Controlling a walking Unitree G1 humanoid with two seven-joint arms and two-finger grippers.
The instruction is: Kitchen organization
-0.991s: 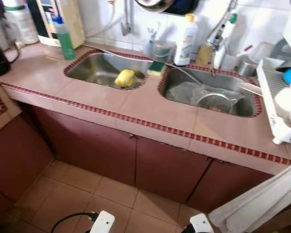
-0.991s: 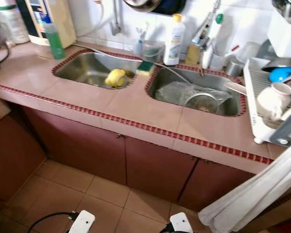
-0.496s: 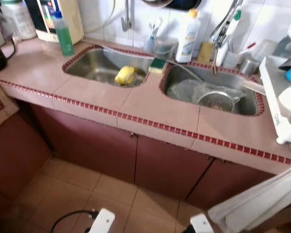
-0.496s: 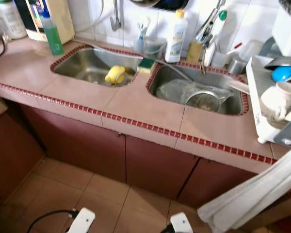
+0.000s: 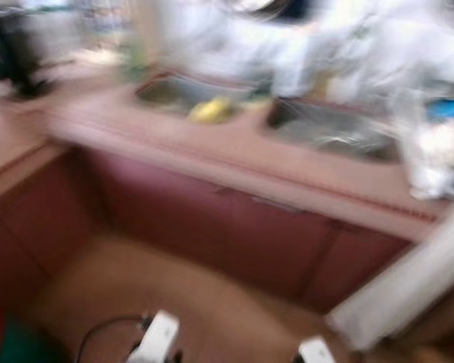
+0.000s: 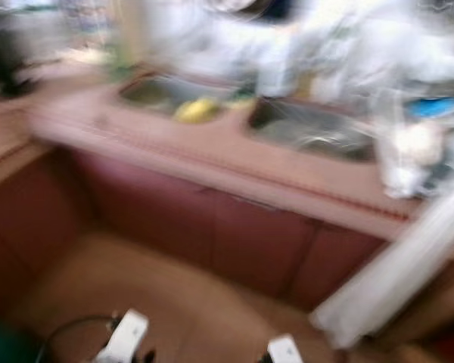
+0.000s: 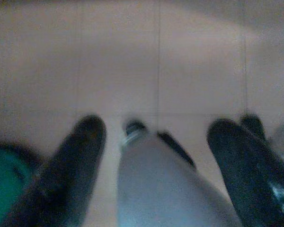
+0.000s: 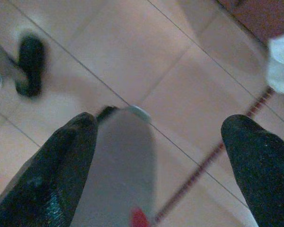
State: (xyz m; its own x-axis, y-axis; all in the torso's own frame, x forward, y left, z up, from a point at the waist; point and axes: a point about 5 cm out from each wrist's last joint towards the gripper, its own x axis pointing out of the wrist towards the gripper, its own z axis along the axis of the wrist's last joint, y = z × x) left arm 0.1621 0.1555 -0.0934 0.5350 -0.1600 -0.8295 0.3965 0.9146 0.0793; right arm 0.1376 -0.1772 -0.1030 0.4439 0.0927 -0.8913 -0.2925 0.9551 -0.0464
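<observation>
Evidently light and soft, the yellow sponge [image 5: 212, 110] lies in the left sink [image 5: 174, 92]; pinch its middle. Both grippers, left [image 7: 154, 142] and right [image 8: 158, 142], hang with fingers wide apart, empty, over the floor.

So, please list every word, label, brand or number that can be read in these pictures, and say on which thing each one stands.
None can be read.
The head views are blurred by motion: the bottles behind the sinks are white smears, so their labels are too blurred to read.
The wrist views show floor tiles past the open left gripper and the open right gripper, with no writing.
</observation>
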